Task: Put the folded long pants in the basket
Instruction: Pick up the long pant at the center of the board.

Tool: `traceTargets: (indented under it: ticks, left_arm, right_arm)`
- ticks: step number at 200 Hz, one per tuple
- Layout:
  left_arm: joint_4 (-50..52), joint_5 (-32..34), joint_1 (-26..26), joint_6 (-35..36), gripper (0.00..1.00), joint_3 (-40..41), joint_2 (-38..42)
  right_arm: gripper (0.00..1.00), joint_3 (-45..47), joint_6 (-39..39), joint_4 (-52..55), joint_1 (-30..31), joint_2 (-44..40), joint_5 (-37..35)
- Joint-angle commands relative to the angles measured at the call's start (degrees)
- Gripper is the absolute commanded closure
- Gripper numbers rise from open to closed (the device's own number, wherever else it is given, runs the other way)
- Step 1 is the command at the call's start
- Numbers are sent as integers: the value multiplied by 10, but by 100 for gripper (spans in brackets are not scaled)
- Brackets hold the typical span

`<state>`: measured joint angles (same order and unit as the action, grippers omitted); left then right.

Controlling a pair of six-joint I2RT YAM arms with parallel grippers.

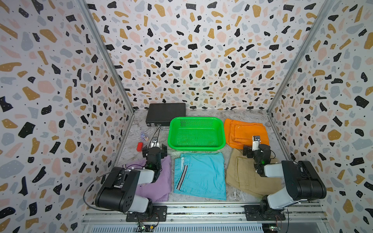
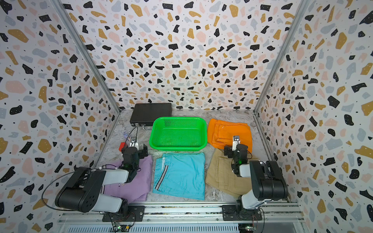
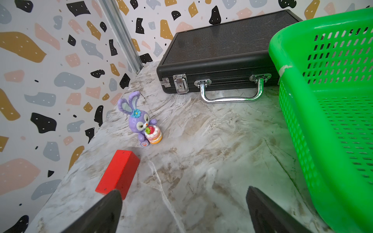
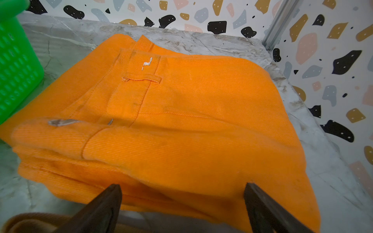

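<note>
**Four folded pants lie outside the basket [image 1: 196,119]**

I see the green basket at the far middle of the marble table [image 3: 201,141]. The orange pants [image 1: 245,131] lie just right of it. Along the near side lie the lilac pants [image 1: 161,181], cyan pants [image 1: 201,175] and khaki pants [image 1: 242,175]. My left gripper [image 3: 183,191] hangs with fingers spread over bare marble beside a red block [image 3: 118,175]. My right gripper [image 4: 182,185], fingers also released, hovers at the orange pants' near edge.

I am counting folded long pants: four, namely cyan pair [image 1: 199,174], lilac pair [image 1: 163,185], khaki pair [image 1: 242,175], orange pair [image 1: 240,129] | am tallying basket [image 1: 196,148]: one | black case [image 1: 165,114]: one | red block [image 1: 139,146]: one | am noting purple rabbit figurine [image 3: 141,121]: one
</note>
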<state>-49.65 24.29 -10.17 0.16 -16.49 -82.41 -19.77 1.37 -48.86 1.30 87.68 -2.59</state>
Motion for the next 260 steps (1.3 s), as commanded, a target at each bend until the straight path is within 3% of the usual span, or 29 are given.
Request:
traceTargets:
  ticks: [1, 9, 19, 32, 43, 75, 93, 113, 148, 188, 217, 260]
  left_arm:
    - [-15, 17, 4, -14, 0, -5, 8]
    - [-16, 30, -10, -3, 0, 1, 20]
    - [-31, 48, -31, 18, 0, 12, 41]
    - [5, 204, -89, 43, 0, -3, 90]
    - [79, 238, -122, 54, 0, -35, 141]
    - [408, 58, -124, 8, 0, -176, 240]
    - [560, 12, -124, -70, 0, -249, 259]
    - [689, -44, -124, -149, 0, -301, 287]
    - [758, -123, -124, -329, 0, -265, 390]
    - [803, -240, -123, -439, 0, -200, 422]
    - [808, -314, -124, -460, 0, -155, 386]
    - [832, -337, -124, -477, 0, -150, 302]
  right_arm:
    - [0, -11, 1, 1, 2, -14, -6]
    - [0, -13, -2, -1, 2, -21, -15]
    - [0, -25, -3, 72, 3, -63, -21]
    - [0, -60, 2, 170, 17, -128, -38]
    - [0, -87, -37, 219, 27, -164, -55]
    - [0, -196, -186, 417, 44, -206, 65]
    - [1, -257, -254, 554, 54, -195, 162]
    - [7, -300, -280, 683, 73, -175, 261]
    - [8, -264, -276, 761, 123, -218, 355]
    - [6, -208, -294, 720, 179, -216, 388]
    - [15, -233, -289, 718, 223, -121, 420]
    - [19, -239, -295, 710, 236, -38, 423]
